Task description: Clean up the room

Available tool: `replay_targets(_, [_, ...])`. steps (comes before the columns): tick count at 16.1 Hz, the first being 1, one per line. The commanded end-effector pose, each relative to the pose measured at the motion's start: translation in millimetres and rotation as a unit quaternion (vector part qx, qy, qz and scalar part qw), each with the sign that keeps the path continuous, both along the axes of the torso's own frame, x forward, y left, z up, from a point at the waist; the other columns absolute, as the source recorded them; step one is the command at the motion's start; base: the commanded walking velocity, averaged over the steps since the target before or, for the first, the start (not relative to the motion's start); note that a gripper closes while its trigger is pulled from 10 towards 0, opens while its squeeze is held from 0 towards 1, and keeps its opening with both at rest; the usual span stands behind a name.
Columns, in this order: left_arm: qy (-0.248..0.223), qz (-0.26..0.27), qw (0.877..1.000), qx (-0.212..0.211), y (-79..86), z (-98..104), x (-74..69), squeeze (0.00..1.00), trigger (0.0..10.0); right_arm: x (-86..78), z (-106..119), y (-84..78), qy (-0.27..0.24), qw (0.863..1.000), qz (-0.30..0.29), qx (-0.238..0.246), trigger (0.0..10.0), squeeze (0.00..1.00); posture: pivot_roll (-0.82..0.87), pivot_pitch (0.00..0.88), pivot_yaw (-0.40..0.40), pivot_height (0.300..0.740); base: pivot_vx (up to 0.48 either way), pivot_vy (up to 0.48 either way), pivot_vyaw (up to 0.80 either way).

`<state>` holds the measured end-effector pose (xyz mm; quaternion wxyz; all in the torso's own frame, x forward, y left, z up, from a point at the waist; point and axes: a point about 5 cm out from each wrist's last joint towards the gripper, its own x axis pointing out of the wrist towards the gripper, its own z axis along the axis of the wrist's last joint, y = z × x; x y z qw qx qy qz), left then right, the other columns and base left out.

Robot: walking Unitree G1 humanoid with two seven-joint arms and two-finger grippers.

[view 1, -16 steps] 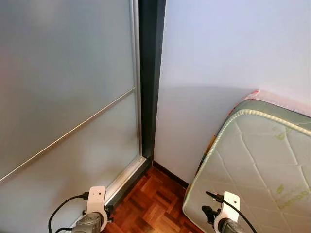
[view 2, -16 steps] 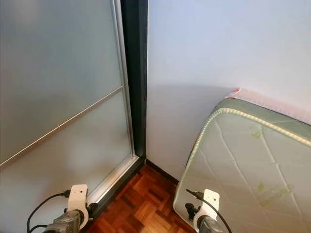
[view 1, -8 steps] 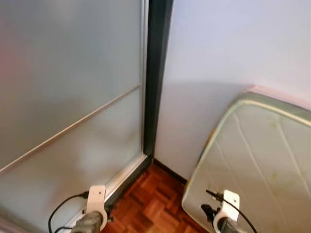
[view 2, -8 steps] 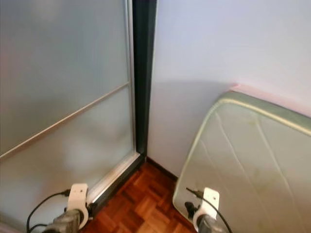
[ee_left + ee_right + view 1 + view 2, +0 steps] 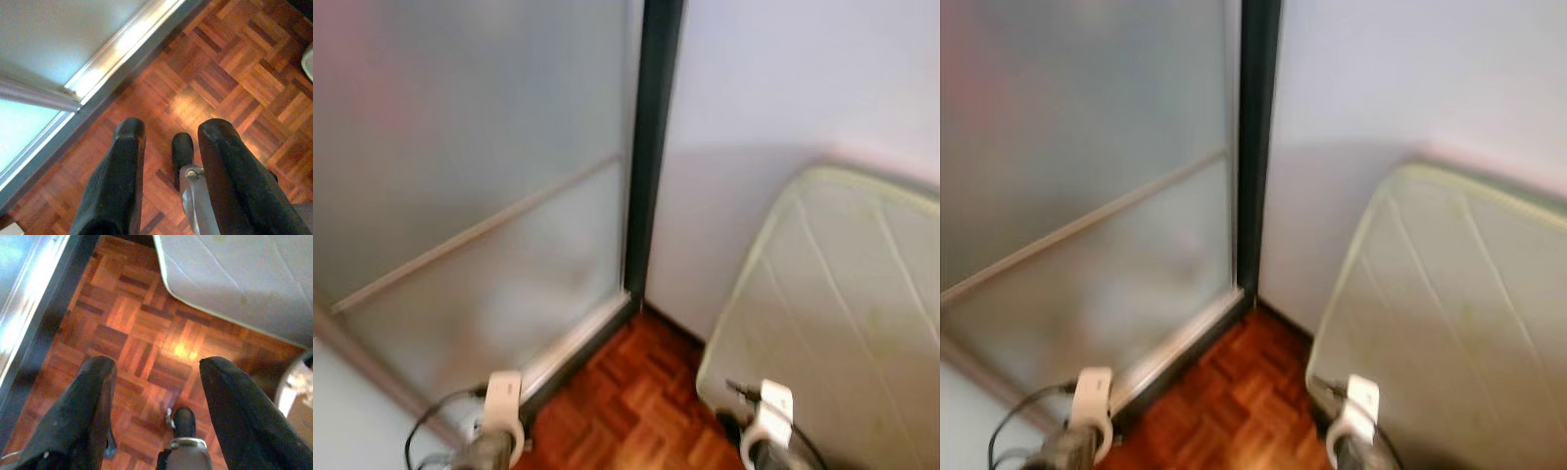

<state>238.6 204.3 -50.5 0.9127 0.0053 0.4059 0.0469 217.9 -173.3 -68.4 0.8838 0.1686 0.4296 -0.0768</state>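
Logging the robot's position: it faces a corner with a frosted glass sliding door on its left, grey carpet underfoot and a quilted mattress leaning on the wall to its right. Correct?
Not quite: the floor is reddish-brown wood parquet, not carpet, as the left wrist view shows. The frosted glass sliding door and pale quilted mattress are as stated.

The left gripper (image 5: 168, 147) hangs above the parquet floor (image 5: 230, 78), its two black fingers (image 5: 117, 181) parted with bare wood showing between them; a silver part of the gripper with a dark tip shows in the gap; a pale metal door track (image 5: 122, 44) runs along the floor's edge, dark trim beside it; frosted glass (image 5: 54, 29) lies beyond the track; a pale rounded corner (image 5: 308, 58) touches the floor's far edge.
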Motion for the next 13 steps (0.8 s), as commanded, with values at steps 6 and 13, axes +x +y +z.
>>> replay_targets(6, [0.007, -0.01, 1.0, -0.001, -5.8, -2.4, -1.8, 0.0, 10.0, -3.0, -1.1, -6.4, 0.005, 1.0, -0.01, -0.004, 10.0, 0.0, 0.04, 0.0, -0.059, 0.74, -0.276, 0.0, 0.0])
replay_targets(13, [0.007, -0.009, 1.0, -0.001, -5.3, -2.4, -1.8, 0.0, 10.0, -3.6, -1.7, -6.2, 0.009, 1.0, -0.012, -0.003, 10.0, 0.0, 0.04, 0.0, -0.058, 0.74, -0.079, 0.0, -0.11])
